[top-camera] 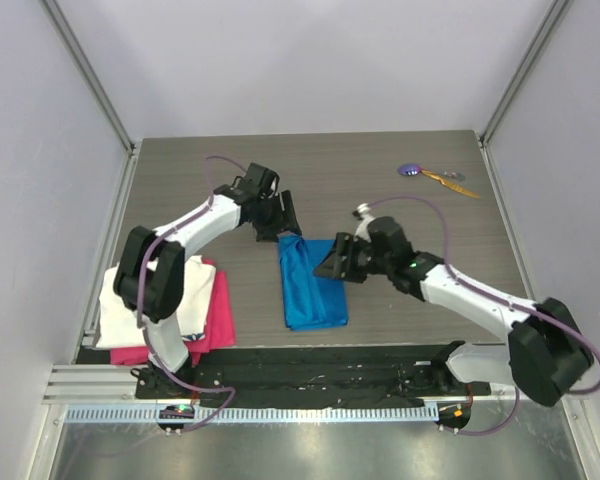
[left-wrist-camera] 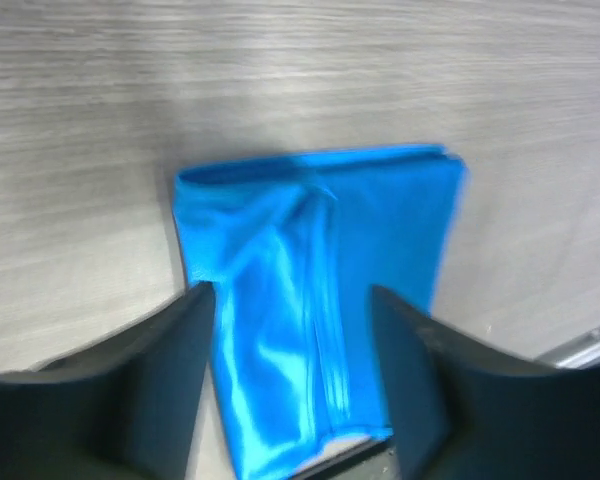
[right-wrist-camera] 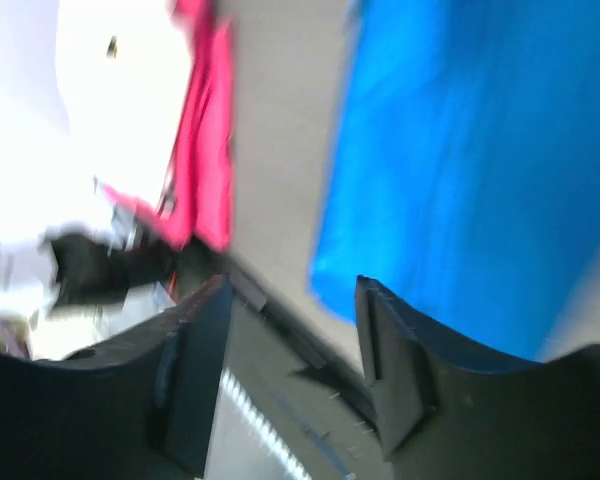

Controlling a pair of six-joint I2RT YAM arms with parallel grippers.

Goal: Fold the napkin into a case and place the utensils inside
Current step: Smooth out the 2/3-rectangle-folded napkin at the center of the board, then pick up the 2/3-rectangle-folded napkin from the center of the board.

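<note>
The blue napkin point(top-camera: 313, 287) lies folded into a long narrow rectangle in the middle of the table. My left gripper point(top-camera: 284, 224) hovers over its far end. In the left wrist view the napkin point(left-wrist-camera: 310, 250) shows a raised crease between the fingers point(left-wrist-camera: 180, 380), which stand wide apart, open point(left-wrist-camera: 292, 305). My right gripper point(top-camera: 338, 260) sits at the napkin's right edge, also open point(right-wrist-camera: 292, 295), with the napkin point(right-wrist-camera: 480, 150) beyond its right finger point(right-wrist-camera: 395, 360). The utensils rest far right: a purple-headed one point(top-camera: 410, 169) and an orange one point(top-camera: 450, 182).
A white cloth point(top-camera: 145, 305) lies on a pink cloth point(top-camera: 218, 315) at the near left, both seen in the right wrist view as pink cloth point(right-wrist-camera: 205, 150) and white cloth point(right-wrist-camera: 110, 120). A black rail point(top-camera: 310, 375) runs along the near edge.
</note>
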